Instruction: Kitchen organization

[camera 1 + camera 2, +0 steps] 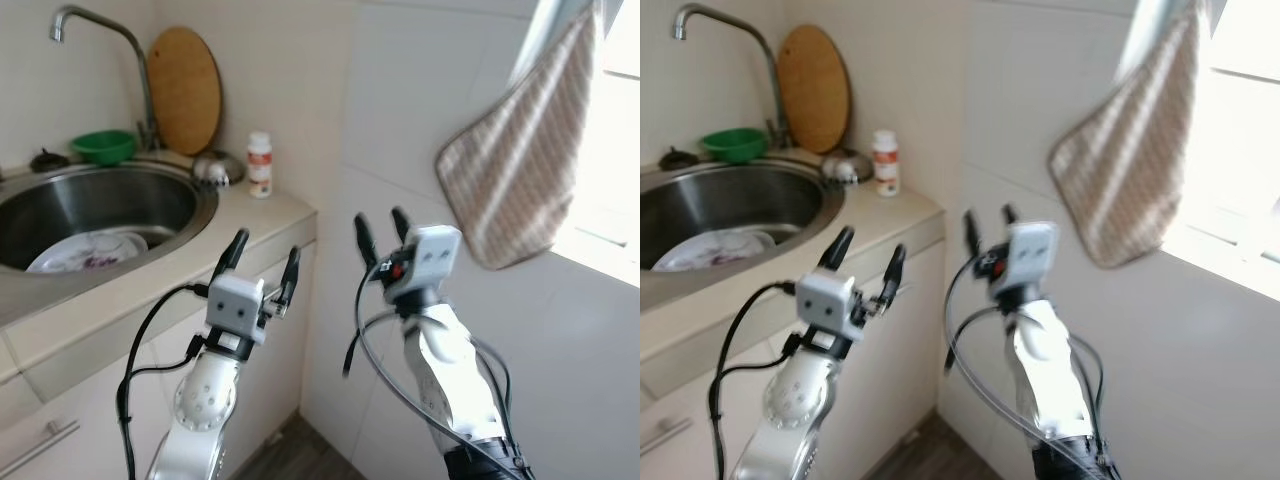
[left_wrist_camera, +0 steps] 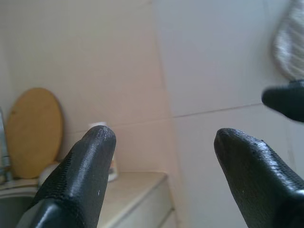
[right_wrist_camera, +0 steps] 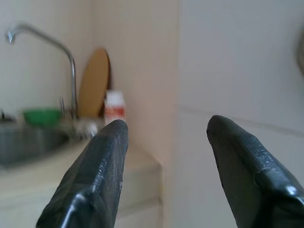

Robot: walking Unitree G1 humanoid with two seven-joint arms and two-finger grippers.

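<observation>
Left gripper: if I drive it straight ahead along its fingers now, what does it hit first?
Probably the tiled wall. The left gripper is open, aimed past the counter corner; the white bottle sits off to the side. Depth is unclear.

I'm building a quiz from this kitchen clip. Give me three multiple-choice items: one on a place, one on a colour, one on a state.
1. Where does the white plate lie?
A. In the sink
B. On the counter
C. On the floor

2. What colour is the bowl by the faucet?
A. Red
B. Green
C. Blue

3. How are both grippers?
A. Shut on the towel
B. Shut, empty
C. Open, empty

Answers:
1 A: the plate sits inside the steel sink.
2 B: the bowl is green.
3 C: the left gripper and right gripper have their fingers spread on nothing; the striped towel hangs apart.
</observation>
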